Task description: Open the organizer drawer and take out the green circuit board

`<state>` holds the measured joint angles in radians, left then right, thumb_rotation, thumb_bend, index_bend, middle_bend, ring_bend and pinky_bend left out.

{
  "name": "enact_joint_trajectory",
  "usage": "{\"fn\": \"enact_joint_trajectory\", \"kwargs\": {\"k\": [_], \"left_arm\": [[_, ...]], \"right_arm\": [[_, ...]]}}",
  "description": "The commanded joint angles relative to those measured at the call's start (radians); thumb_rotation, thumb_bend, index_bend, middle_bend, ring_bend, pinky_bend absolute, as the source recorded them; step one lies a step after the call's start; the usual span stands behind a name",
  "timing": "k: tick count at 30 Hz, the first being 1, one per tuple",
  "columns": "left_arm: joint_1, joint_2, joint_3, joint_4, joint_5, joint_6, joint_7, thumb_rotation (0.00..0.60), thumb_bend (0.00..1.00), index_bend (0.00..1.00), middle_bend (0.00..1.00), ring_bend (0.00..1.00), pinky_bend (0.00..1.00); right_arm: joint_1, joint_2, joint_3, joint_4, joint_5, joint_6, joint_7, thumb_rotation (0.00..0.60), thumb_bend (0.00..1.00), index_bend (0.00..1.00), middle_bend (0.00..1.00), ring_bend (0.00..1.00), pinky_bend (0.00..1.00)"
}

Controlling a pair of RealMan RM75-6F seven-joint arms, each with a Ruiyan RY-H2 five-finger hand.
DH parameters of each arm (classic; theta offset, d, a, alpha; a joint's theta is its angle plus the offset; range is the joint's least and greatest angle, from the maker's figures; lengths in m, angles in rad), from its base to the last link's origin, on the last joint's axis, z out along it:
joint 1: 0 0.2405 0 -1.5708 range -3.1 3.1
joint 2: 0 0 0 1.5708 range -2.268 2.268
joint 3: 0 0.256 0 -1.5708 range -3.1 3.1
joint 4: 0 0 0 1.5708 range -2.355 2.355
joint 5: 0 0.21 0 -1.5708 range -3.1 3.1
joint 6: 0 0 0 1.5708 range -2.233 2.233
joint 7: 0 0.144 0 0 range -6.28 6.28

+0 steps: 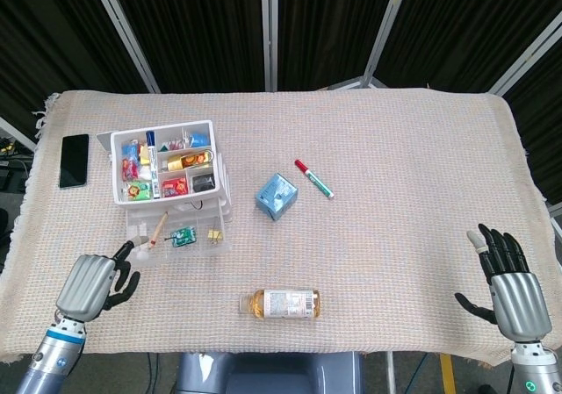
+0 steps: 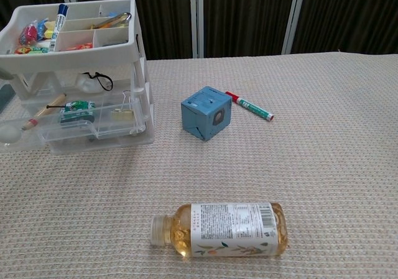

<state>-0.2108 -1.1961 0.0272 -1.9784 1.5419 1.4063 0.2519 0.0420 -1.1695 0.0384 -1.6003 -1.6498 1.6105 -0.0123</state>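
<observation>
The white organizer stands at the table's left, its top tray full of small items. Its clear drawer is pulled out toward me. Inside lies the green circuit board, between a wooden stick and a binder clip. My left hand sits front-left of the drawer with fingers curled and one fingertip near the front left corner. The drawer's knob shows bare in the chest view. My right hand hovers at the front right edge, fingers spread, holding nothing.
A black phone lies left of the organizer. A blue cube and a red-and-green marker lie mid-table. A bottle of amber liquid lies on its side near the front edge.
</observation>
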Motion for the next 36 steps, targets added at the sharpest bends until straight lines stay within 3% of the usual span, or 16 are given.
{"fn": "enact_joint_trajectory", "kwargs": {"k": [1,5,8,17,22,30,36], "left_arm": [[0.003,0.016,-0.021,-0.003,0.014,0.026,0.01,0.6,0.27,0.17,0.78,0.83,0.72],[-0.003,0.027,-0.06,-0.011,0.021,0.053,0.076,0.6,0.12,0.17,0.73,0.78,0.69],[-0.022,0.041,-0.09,-0.026,0.009,0.045,0.133,0.6,0.06,0.18,0.74,0.78,0.7],[-0.111,0.069,-0.176,-0.068,-0.091,-0.049,0.306,0.6,0.04,0.4,0.89,0.88,0.77],[-0.17,0.06,-0.207,-0.053,-0.13,-0.108,0.398,0.6,0.04,0.46,0.96,0.93,0.81],[-0.268,0.066,-0.238,-0.044,-0.211,-0.235,0.485,0.6,0.02,0.47,0.97,0.93,0.81],[-0.338,0.082,-0.229,-0.064,-0.323,-0.334,0.607,0.6,0.01,0.38,0.97,0.93,0.81]], "right_arm": [[0.001,0.0,-0.001,0.0,-0.002,-0.001,-0.001,0.6,0.03,0.09,0.0,0.0,0.0],[0.001,-0.002,-0.002,-0.001,-0.002,-0.003,-0.007,0.6,0.03,0.09,0.0,0.0,0.0],[0.001,-0.002,-0.001,-0.001,-0.002,-0.002,-0.007,0.6,0.03,0.09,0.0,0.0,0.0],[0.001,-0.001,-0.002,0.0,-0.002,-0.003,-0.003,0.6,0.03,0.09,0.0,0.0,0.0],[0.003,-0.002,-0.002,0.001,-0.001,-0.008,-0.001,0.6,0.03,0.09,0.0,0.0,0.0],[0.003,0.001,0.0,0.002,0.004,-0.007,0.009,0.6,0.03,0.09,0.0,0.0,0.0],[0.004,0.006,0.004,0.002,0.01,-0.008,0.025,0.6,0.03,0.09,0.0,0.0,0.0]]}}
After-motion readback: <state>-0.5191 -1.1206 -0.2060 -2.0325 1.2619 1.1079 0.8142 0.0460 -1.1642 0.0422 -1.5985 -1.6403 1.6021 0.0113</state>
